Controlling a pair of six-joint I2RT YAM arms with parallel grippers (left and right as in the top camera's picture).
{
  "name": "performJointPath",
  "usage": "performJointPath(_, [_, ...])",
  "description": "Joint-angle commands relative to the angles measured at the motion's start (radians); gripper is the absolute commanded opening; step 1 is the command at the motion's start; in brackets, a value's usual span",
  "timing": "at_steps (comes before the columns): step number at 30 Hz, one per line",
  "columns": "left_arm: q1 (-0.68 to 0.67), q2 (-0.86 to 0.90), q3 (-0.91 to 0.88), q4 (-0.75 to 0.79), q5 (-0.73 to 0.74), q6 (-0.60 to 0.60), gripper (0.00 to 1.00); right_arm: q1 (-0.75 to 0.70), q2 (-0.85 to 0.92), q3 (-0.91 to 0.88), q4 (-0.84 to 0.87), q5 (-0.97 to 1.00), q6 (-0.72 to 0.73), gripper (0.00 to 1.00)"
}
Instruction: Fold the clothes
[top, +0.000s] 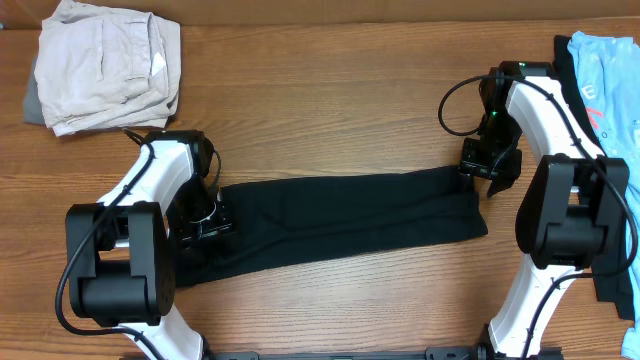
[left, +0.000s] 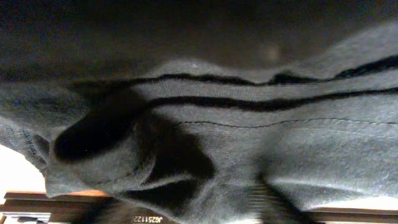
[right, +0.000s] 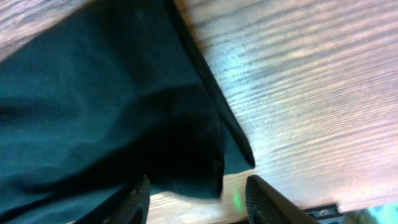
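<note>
The black T-shirt (top: 340, 220) lies folded into a long strip across the middle of the wooden table. My left gripper (top: 205, 218) is down on its left end. In the left wrist view the bunched black cloth (left: 205, 124) fills the frame and lies between the jaws (left: 199, 208); only one ribbed finger shows, set wide. My right gripper (top: 490, 168) is at the strip's far right corner. In the right wrist view its two fingers (right: 199, 202) stand apart, with the shirt's edge (right: 124, 112) between them just above the table.
A beige folded garment (top: 105, 62) lies at the back left. A light-blue shirt with red print (top: 608, 70) lies at the right edge on top of dark cloth (top: 612, 285). Bare wood (right: 311, 93) lies right of the shirt's edge.
</note>
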Motion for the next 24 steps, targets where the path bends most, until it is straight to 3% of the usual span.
performJointPath(1, [0.005, -0.019, 0.0, 0.001, 0.005, -0.014, 0.8, -0.007, -0.031, -0.001, 0.014, 0.021, 0.005, 0.54])
performJointPath(5, [0.005, -0.019, 0.077, -0.035, 0.007, -0.014, 0.77, -0.007, -0.031, 0.021, 0.012, 0.024, 0.005, 0.57])
performJointPath(8, [0.005, -0.023, 0.179, -0.088, 0.002, -0.014, 0.81, -0.014, -0.031, 0.072, -0.01, 0.043, 0.005, 0.77])
performJointPath(11, [0.005, -0.023, 0.276, -0.129, 0.0, -0.014, 0.96, -0.035, -0.031, 0.134, -0.024, 0.042, 0.006, 0.96])
performJointPath(15, [0.005, -0.023, 0.331, -0.119, 0.012, -0.014, 1.0, -0.066, -0.031, 0.161, -0.025, 0.029, 0.005, 1.0])
performJointPath(17, [0.004, -0.021, 0.328, -0.101, 0.031, -0.012, 0.99, -0.079, -0.031, 0.156, -0.028, -0.037, -0.002, 0.91])
performJointPath(19, [-0.001, -0.02, 0.311, -0.074, 0.051, -0.007, 0.91, -0.079, -0.031, 0.152, -0.03, -0.121, -0.04, 0.64])
performJointPath(21, [-0.011, -0.02, 0.281, -0.047, 0.062, -0.002, 0.68, -0.072, -0.031, 0.142, -0.032, -0.192, -0.089, 0.4])
performJointPath(22, [-0.019, -0.02, 0.257, -0.031, 0.065, -0.002, 0.56, -0.063, -0.031, 0.134, -0.031, -0.203, -0.089, 0.31])
performJointPath(23, [-0.027, -0.02, 0.234, -0.016, 0.065, -0.003, 0.39, -0.055, -0.031, 0.125, -0.027, -0.207, -0.089, 0.22])
performJointPath(24, [-0.037, -0.02, 0.204, 0.007, 0.065, -0.003, 0.29, -0.043, -0.031, 0.111, -0.02, -0.206, -0.09, 0.16])
